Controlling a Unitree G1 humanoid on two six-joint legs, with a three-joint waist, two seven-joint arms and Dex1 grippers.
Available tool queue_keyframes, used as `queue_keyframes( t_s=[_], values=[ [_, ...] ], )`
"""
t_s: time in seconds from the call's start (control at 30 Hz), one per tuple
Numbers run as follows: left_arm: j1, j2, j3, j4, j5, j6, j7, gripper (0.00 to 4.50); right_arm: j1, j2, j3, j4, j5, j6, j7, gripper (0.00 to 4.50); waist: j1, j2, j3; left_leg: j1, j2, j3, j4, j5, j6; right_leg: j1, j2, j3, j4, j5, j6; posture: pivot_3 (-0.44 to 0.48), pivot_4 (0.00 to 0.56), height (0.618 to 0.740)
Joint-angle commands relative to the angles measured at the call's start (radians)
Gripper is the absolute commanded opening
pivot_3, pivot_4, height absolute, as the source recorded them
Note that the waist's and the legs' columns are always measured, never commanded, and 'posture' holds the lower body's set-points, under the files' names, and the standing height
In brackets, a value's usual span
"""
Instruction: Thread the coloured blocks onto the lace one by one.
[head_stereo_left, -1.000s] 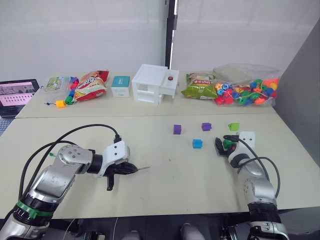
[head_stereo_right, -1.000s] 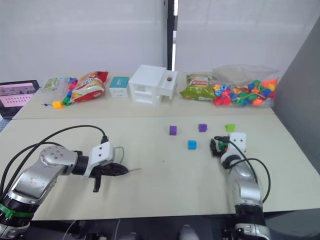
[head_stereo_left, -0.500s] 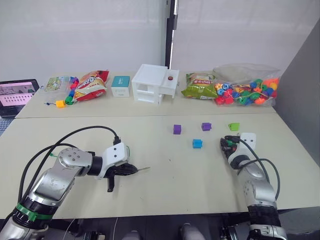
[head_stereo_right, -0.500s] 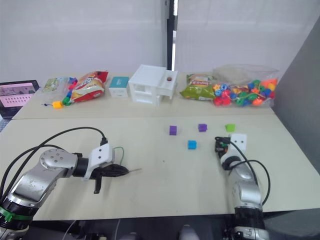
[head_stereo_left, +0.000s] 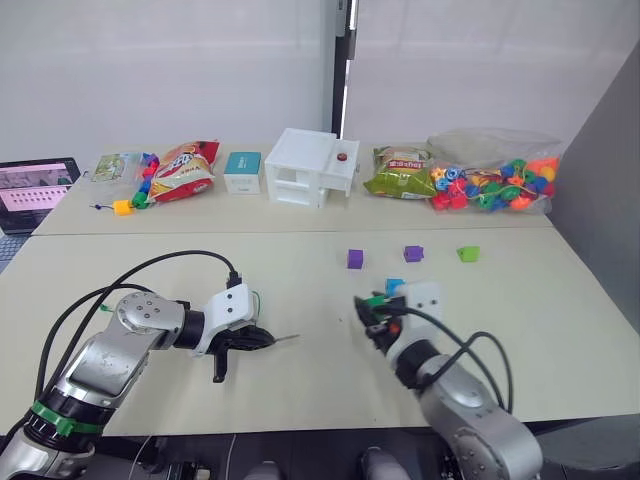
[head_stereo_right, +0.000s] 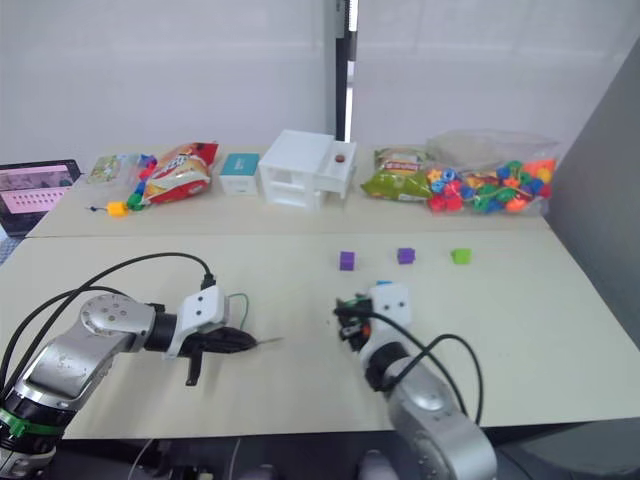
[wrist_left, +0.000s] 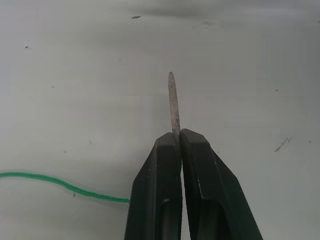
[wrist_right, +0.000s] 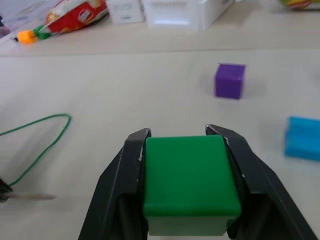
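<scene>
- The stiff pale needle-like tip (wrist_left: 173, 102) of the thin green cord lace (wrist_left: 60, 185) is pinched between the closed black fingers of the left gripper (head_stereo_left: 262, 339), low over the near left part of the cream table (head_stereo_left: 300, 390); the tip is pointed to the right.
- The green cord is seen looping on the table just behind that gripper.
- A dark green plastic cube (wrist_right: 189, 175) is clamped between the two fingers of the right gripper (head_stereo_left: 372, 305), which is held near the middle of the table, to the right of the needle tip and apart from it.
- A blue plastic cube (head_stereo_left: 394, 286) is partly hidden just behind the right gripper.
- Farther back, two purple cubes (head_stereo_left: 354, 258) (head_stereo_left: 413, 253) and a light green cube (head_stereo_left: 467, 253) are laid in a row from left to right.
- Whether the dark green cube's hole is turned toward the tip cannot be told.
- Along the far edge, a clear bag of mixed coloured beads (head_stereo_left: 495, 180) and a white box (head_stereo_left: 305, 166) are set.
</scene>
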Motion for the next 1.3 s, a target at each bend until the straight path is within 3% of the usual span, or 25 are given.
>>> queue_keyframes(
  t_s=[0.03, 0.17, 0.37, 0.43, 0.67, 0.87, 1.0, 1.17, 1.3],
  values=[
    [-0.035, 0.024, -0.001, -0.013, -0.012, -0.004, -0.021, 0.0, -0.011, 0.002, 0.056, 0.101, -0.054, -0.057, 0.007, 1.22, -0.002, 0.0, 0.0, 0.0, 0.0, 0.0, 0.0, 0.0, 0.0, 0.0, 0.0, 0.0, 0.0, 0.0, 0.0, 0.0, 0.15, 0.74],
    [-0.056, 0.039, -0.006, -0.003, -0.01, -0.006, -0.04, 0.0, 0.004, 0.004, 0.095, 0.241, -0.123, -0.141, 0.002, 1.22, -0.004, 0.0, 0.0, 0.0, 0.0, 0.0, -0.001, 0.0, 0.0, -0.001, 0.001, 0.0, 0.0, 0.0, 0.0, 0.0, 0.15, 0.74],
    [-0.076, 0.049, -0.008, 0.011, -0.014, -0.007, -0.052, 0.0, 0.075, 0.026, 0.09, 0.286, -0.135, -0.218, 0.022, 1.22, -0.004, 0.0, 0.0, 0.001, 0.0, 0.0, -0.001, 0.0, 0.0, 0.0, 0.001, 0.0, 0.0, 0.0, 0.0, 0.0, 0.15, 0.74],
    [-0.075, 0.047, -0.01, 0.011, -0.012, -0.008, -0.051, 0.0, 0.075, 0.019, 0.073, 0.244, -0.114, -0.24, 0.058, 2.24, -0.004, 0.0, 0.0, 0.001, 0.0, 0.0, -0.001, 0.0, 0.0, 0.0, 0.001, 0.0, 0.0, 0.0, 0.0, 0.0, 0.15, 0.74],
    [-0.05, 0.037, 0.002, -0.022, -0.019, 0.008, -0.019, 0.0, -0.012, -0.138, -0.073, 0.073, 0.037, -0.163, 0.267, 4.48, -0.002, -0.001, 0.0, 0.001, 0.0, 0.0, 0.0, 0.0, 0.0, 0.0, 0.0, 0.0, 0.0, 0.0, 0.0, 0.0, 0.15, 0.74],
    [-0.016, 0.048, 0.013, -0.067, -0.028, 0.018, 0.001, 0.0, -0.189, -0.407, -0.18, 0.083, 0.291, -0.053, 0.632, 4.48, -0.004, -0.001, 0.0, 0.001, 0.001, 0.0, 0.0, 0.0, 0.0, 0.0, 0.001, 0.0, 0.0, 0.0, 0.0, 0.0, 0.15, 0.74],
    [0.007, 0.054, 0.026, -0.146, -0.079, 0.1, 0.016, 0.0, -0.353, -0.627, -0.068, 0.265, 0.281, -0.129, 1.024, 4.48, -0.003, -0.001, 0.001, 0.001, 0.0, 0.0, 0.001, 0.0, 0.0, 0.001, 0.001, 0.0, -0.001, 0.0, 0.0, 0.0, 0.15, 0.74],
    [0.025, 0.069, 0.033, -0.24, -0.138, 0.232, 0.054, 0.0, -0.558, -0.667, 0.136, 0.621, 0.02, -0.503, 1.312, 4.48, -0.007, -0.002, 0.001, 0.001, 0.001, 0.001, 0.0, 0.0, 0.0, 0.002, 0.001, -0.001, -0.002, 0.0, 0.0, 0.0, 0.15, 0.74],
    [0.052, 0.085, 0.029, -0.284, -0.149, 0.268, 0.084, 0.0, -0.658, -0.607, 0.195, 0.859, -0.094, -0.768, 1.428, 4.48, -0.004, -0.002, 0.001, 0.0, 0.001, 0.001, 0.001, 0.0, 0.0, 0.001, 0.0, 0.0, -0.001, 0.0, 0.0, 0.0, 0.15, 0.74]
  ],
)
